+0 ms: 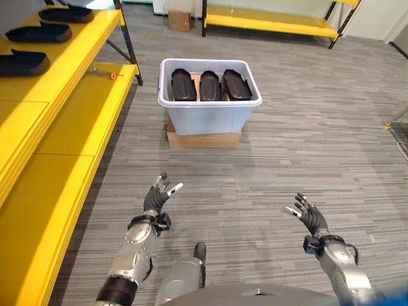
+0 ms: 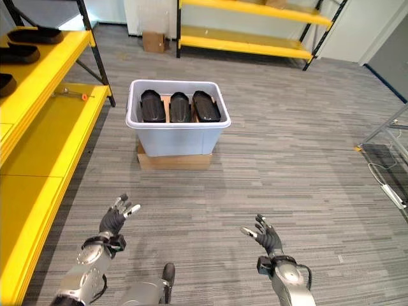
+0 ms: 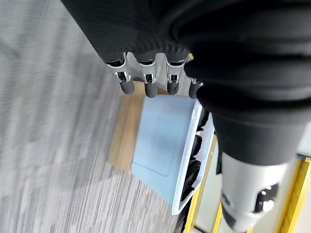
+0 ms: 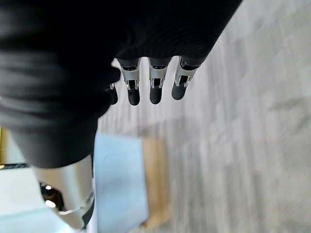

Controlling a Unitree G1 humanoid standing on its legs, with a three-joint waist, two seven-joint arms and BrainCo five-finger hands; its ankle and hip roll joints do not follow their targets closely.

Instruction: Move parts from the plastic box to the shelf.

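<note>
A pale blue plastic box (image 1: pixel 210 115) stands on the floor ahead of me, on a cardboard box (image 1: pixel 204 138). Three black parts (image 1: pixel 210 85) lie side by side inside it. Along my left runs the yellow shelf (image 1: pixel 64 115), with black parts (image 1: pixel 38 32) on its upper level. My left hand (image 1: pixel 157 199) is raised low in front of me, fingers straight, holding nothing. My right hand (image 1: pixel 309 217) hangs at the same height on the other side, also open and empty. Both hands are well short of the box (image 3: pixel 165 145), which shows past the left fingers (image 3: pixel 148 82).
A small orange-handled tool (image 1: pixel 105 73) lies on the lower yellow shelf level. Another yellow shelf (image 1: pixel 274 22) stands at the far wall, with a cardboard box (image 1: pixel 180 20) beside it. Grey carpet floor lies between me and the box. A metal frame leg (image 1: pixel 396 120) stands at the right.
</note>
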